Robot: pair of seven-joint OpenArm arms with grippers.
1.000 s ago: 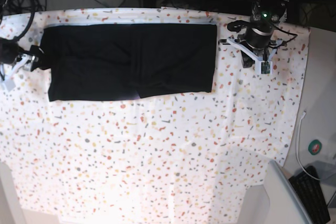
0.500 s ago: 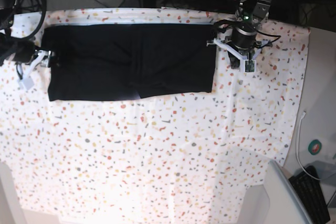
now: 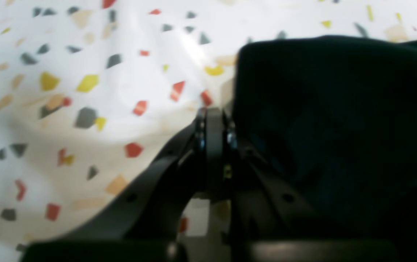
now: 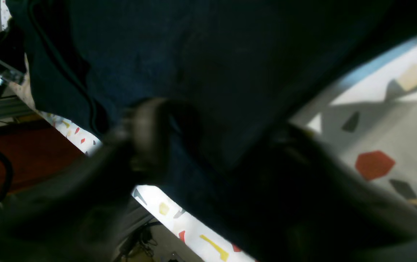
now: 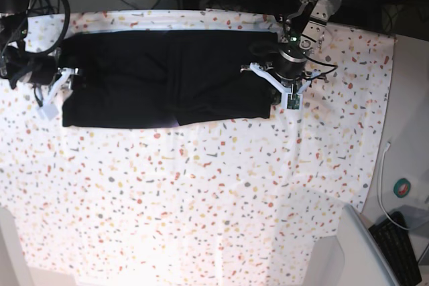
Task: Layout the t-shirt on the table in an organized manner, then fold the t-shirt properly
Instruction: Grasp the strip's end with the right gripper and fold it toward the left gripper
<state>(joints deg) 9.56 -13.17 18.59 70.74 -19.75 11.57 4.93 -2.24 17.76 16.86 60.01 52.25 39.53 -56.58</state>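
T-shirt [image 5: 167,78] is laid flat nr far edge of table [image 5: 201,192]. Left gripper [image 3: 214,120] seen clenched at hem; right gripper [image 4: 208,145] closing on shirt fabric.

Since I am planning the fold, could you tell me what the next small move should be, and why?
Probably lift the left hand slightly to test its hold: its tips are shut at one end of the t-shirt, and the right hand is at the other end.
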